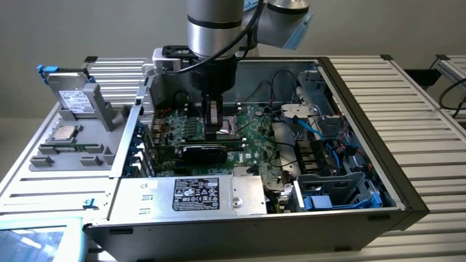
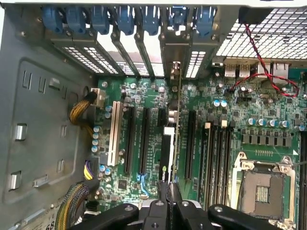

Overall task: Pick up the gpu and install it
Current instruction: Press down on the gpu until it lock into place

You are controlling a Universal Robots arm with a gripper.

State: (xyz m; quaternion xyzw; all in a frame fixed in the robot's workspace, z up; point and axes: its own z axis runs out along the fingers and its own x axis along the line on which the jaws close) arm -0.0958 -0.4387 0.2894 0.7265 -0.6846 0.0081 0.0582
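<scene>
The gpu [image 1: 202, 150] stands on edge over the green motherboard [image 1: 251, 143] inside the open computer case [image 1: 357, 87], its black shroud facing the front. My gripper [image 1: 213, 130] reaches straight down from the arm and is shut on the card's top edge. In the wrist view the gpu [image 2: 169, 143] appears edge-on as a thin strip with a white label, lined up along an expansion slot [image 2: 165, 120] between black slots on either side, its bracket end toward the rear openings. The gripper [image 2: 169, 191] clamps it from both sides.
Blue retention clips [image 2: 124, 19] line the rear slot openings. An empty CPU socket [image 2: 264, 187] lies beside the memory slots [image 2: 218, 153]. The power supply [image 1: 193, 194], drive bays with blue cables [image 1: 328, 153] and a grey tray [image 1: 43, 164] with parts at the exterior view's left surround the work.
</scene>
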